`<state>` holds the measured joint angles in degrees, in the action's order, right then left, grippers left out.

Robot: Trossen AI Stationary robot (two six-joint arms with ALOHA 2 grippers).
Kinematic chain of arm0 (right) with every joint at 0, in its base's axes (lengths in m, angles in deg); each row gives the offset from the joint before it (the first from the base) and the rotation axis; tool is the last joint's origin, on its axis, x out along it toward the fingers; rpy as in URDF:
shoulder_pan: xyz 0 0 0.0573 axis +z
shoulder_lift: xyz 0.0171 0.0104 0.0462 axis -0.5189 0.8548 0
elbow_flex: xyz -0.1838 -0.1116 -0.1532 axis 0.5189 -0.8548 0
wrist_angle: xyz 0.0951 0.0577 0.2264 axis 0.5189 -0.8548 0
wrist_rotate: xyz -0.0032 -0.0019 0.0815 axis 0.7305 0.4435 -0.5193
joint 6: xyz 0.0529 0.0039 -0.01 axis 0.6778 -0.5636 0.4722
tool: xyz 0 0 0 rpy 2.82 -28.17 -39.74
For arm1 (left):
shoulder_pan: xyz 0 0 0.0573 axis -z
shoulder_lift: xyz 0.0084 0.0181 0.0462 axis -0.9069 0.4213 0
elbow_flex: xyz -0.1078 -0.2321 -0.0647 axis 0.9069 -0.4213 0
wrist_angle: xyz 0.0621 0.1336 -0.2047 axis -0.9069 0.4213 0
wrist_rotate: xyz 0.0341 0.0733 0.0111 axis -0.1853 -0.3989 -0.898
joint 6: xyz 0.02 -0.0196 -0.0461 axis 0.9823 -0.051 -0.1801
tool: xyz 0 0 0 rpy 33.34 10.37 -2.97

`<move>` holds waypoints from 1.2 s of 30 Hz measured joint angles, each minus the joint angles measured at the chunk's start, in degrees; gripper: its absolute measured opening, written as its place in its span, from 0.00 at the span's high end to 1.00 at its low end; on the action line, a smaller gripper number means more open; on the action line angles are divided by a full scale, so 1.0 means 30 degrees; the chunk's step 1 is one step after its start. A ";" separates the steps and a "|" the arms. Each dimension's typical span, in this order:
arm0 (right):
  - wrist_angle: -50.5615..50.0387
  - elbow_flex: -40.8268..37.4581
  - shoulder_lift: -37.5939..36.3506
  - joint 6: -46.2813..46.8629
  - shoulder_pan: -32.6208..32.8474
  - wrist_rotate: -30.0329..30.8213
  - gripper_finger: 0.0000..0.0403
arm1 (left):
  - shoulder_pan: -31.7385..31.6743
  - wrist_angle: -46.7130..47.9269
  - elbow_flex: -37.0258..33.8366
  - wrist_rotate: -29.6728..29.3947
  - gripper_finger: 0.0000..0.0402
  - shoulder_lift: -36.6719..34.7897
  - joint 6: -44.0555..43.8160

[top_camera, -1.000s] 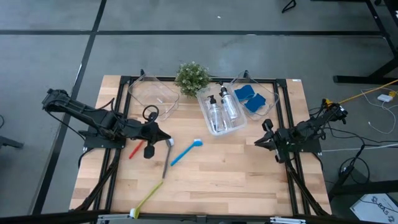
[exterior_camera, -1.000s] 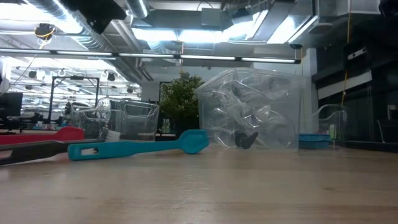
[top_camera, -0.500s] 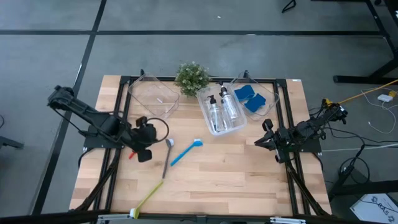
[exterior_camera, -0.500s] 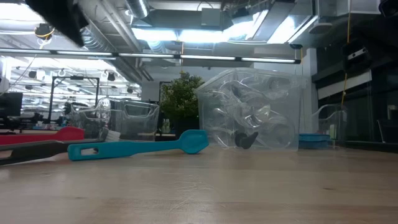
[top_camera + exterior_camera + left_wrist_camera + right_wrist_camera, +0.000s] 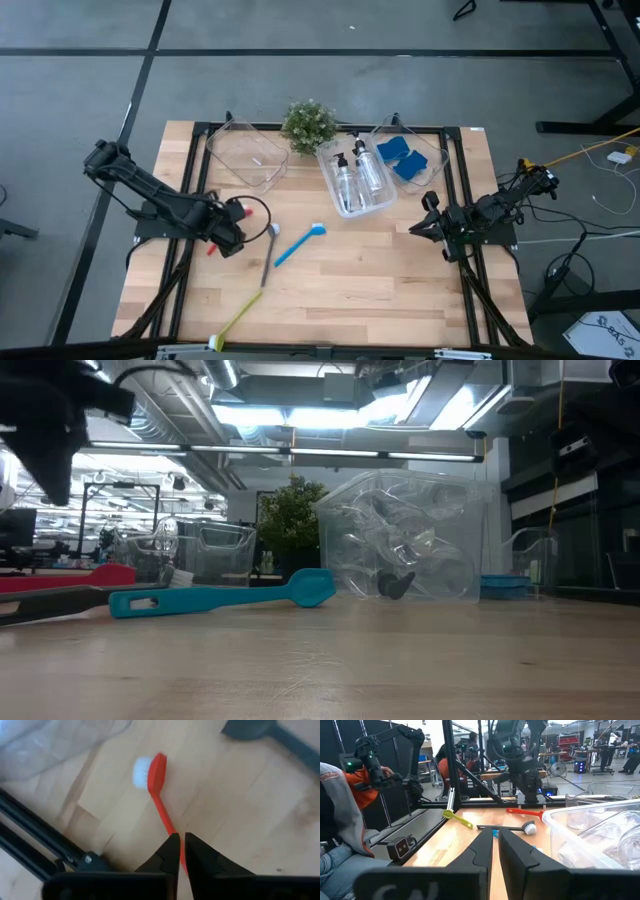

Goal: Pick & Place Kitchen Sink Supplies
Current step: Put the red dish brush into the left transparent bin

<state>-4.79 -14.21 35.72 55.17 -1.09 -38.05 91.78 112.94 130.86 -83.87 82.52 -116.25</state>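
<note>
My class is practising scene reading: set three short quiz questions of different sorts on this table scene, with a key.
1. True or false: the two pump bottles stand loose on the table.
2. The blue sponges lie in: A) a clear bin, B) beside the yellow-green brush, C) under the plant.
3. Fill in: the left gripper is above the handle of the ___ brush.

Key: 1 false, they lie in a clear bin; 2 A; 3 red.

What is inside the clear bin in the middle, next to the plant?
Two clear pump bottles with black tops lie side by side in the middle bin. Its walls are clear, so nothing else seems hidden inside.
</note>
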 joint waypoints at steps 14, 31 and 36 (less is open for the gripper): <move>0.0000 0.0000 0.0000 -0.0007 0.0000 0.0000 0.92 | -0.0182 -0.1420 -0.2804 0.1177 0.62 0.0449 -0.4688; -0.0005 0.0000 0.0000 -0.0007 0.0000 0.0000 0.92 | -0.0189 -0.4381 -0.5355 0.1107 0.41 0.0442 -0.6533; 0.0000 0.0000 -0.0003 -0.0007 0.0006 0.0000 0.92 | -0.0189 -0.5332 -0.6187 0.1983 0.41 0.0442 -0.6541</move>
<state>-4.79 -14.21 35.71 55.14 -1.07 -38.05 91.21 96.94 112.30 -77.92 83.85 -135.88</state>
